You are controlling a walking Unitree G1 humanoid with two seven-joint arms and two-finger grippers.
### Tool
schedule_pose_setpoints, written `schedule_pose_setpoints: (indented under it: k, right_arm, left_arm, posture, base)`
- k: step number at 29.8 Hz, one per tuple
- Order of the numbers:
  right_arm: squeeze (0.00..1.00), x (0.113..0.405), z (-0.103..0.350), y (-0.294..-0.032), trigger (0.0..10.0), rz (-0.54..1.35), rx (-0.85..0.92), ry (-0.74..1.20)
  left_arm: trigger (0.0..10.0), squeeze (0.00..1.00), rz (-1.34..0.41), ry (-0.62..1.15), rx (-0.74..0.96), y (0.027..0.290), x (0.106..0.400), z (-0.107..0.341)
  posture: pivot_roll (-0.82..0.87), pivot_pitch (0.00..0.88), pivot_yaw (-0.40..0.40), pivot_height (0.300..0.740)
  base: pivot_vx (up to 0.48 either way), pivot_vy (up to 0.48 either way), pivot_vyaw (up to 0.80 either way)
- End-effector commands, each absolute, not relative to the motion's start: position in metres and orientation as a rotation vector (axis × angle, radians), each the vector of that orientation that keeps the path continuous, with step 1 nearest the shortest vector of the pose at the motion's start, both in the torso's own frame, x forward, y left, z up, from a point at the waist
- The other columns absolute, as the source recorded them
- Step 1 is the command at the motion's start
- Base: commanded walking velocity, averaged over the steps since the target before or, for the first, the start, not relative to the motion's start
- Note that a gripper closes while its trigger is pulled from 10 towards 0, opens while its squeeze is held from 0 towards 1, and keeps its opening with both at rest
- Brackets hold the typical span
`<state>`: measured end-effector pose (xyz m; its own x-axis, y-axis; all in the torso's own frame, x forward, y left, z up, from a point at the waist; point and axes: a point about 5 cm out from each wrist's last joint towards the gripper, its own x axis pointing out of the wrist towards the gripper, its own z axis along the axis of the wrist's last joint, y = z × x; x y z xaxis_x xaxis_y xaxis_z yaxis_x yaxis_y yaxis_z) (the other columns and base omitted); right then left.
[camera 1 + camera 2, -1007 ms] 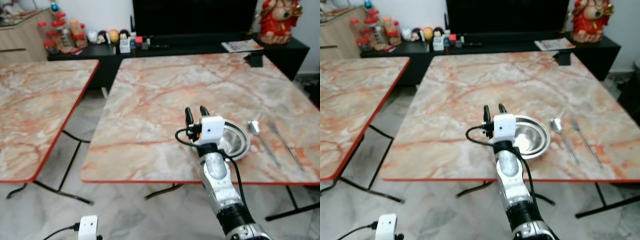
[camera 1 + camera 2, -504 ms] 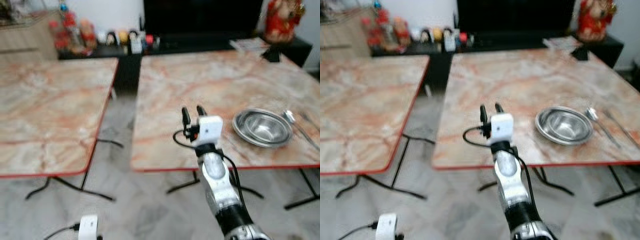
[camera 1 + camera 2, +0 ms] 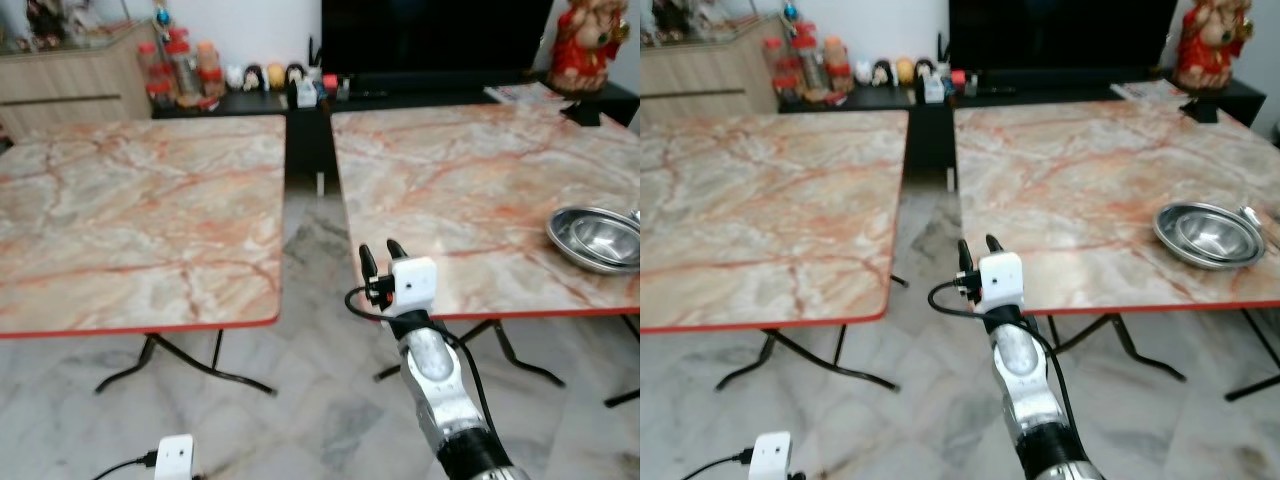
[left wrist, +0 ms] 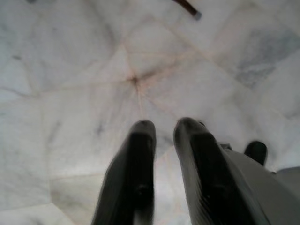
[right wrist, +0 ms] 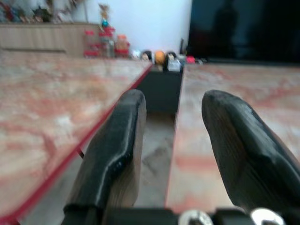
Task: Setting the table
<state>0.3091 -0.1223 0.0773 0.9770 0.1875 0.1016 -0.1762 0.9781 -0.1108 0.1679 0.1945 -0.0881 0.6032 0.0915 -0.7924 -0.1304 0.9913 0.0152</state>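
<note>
A steel bowl (image 3: 598,236) rests near the front right edge of the right marble table (image 3: 450,190), with a spoon (image 3: 1252,218) just beside it at the picture's edge. My right gripper (image 3: 378,257) is raised in front of me, level with that table's front left corner, fingers open and empty; the wrist view shows its fingers (image 5: 122,140) aimed along the gap between the two tables. My left gripper (image 4: 161,136) hangs low over the pale floor tiles with its fingers nearly together and nothing between them.
A second marble table (image 3: 130,210) with a red edge stands to the left, a narrow gap of floor between the two. Behind are a black TV console (image 3: 400,85) with small figurines, jars (image 3: 180,65) and a red statue (image 3: 590,40). Folding table legs (image 3: 180,365) cross the floor.
The whole view has swung left: the bowl and right table slid toward the right edge and the left table fills more of the picture. The right gripper stays raised and open.
</note>
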Motion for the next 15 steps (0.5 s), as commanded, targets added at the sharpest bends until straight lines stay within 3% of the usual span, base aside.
schedule_pose_setpoints:
  k: [1,5,15]
  right_arm:
    - [0.0,0.3,0.056,-0.131,10.0,0.165,-0.11,-0.025]
    - [0.0,0.292,0.041,-0.139,10.0,0.155,-0.123,0.035]
    - [0.0,0.248,-0.025,-0.168,10.0,0.114,-0.153,0.392]
  left_arm:
    - [10.0,0.0,0.139,0.912,-0.045,0.198,0.168,-0.087]
    - [10.0,0.0,0.139,0.912,-0.044,0.198,0.168,-0.088]
    - [10.0,0.0,0.138,0.912,-0.04,0.199,0.168,-0.087]
  posture:
    - [-0.06,0.0,0.04,0.74]
    - [-0.06,0.0,0.042,0.74]
    - [-0.05,0.0,0.047,0.74]
  base:
    - [0.0,0.48,0.0]
    - [0.0,0.48,0.0]
    - [0.0,0.48,0.0]
